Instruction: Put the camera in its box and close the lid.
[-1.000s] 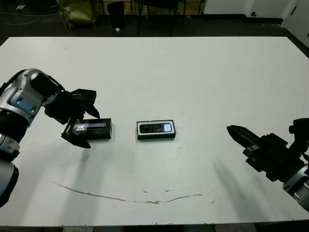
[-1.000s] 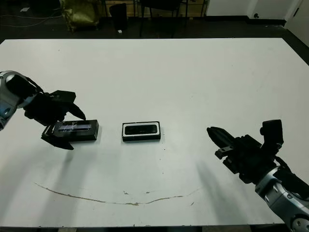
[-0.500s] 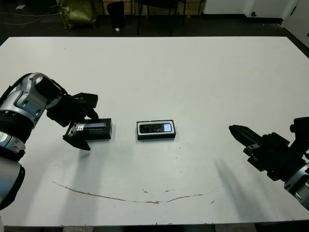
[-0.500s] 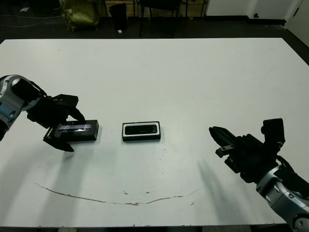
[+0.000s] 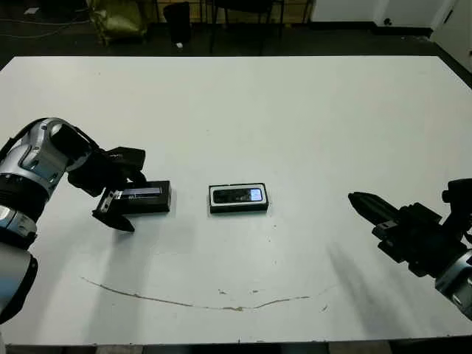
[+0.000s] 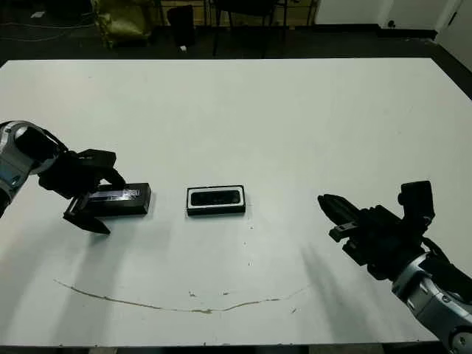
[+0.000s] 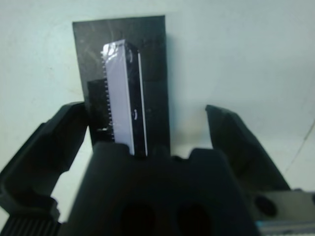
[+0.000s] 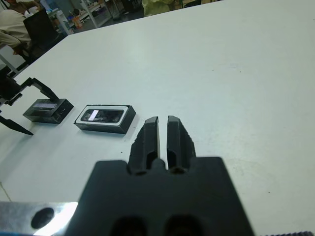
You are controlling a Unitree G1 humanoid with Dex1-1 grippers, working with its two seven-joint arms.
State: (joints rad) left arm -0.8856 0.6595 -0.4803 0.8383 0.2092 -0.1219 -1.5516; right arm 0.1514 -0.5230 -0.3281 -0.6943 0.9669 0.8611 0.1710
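Straddling the lid (image 5: 144, 198) with fingers wide, left gripper (image 5: 120, 190) holds nothing. Camera (image 5: 237, 195) sits in box (image 5: 238, 207) mid-table. Lid looks light, stiff, slick (take its long edges). Right gripper (image 5: 366, 203) pinched together, idle.

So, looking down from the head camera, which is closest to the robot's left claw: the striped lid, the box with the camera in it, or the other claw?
1. The lid, between the open fingers of the left gripper.
2. The box holding the camera, at the table's middle.
3. The right gripper, far across on the right side, fingers shut.
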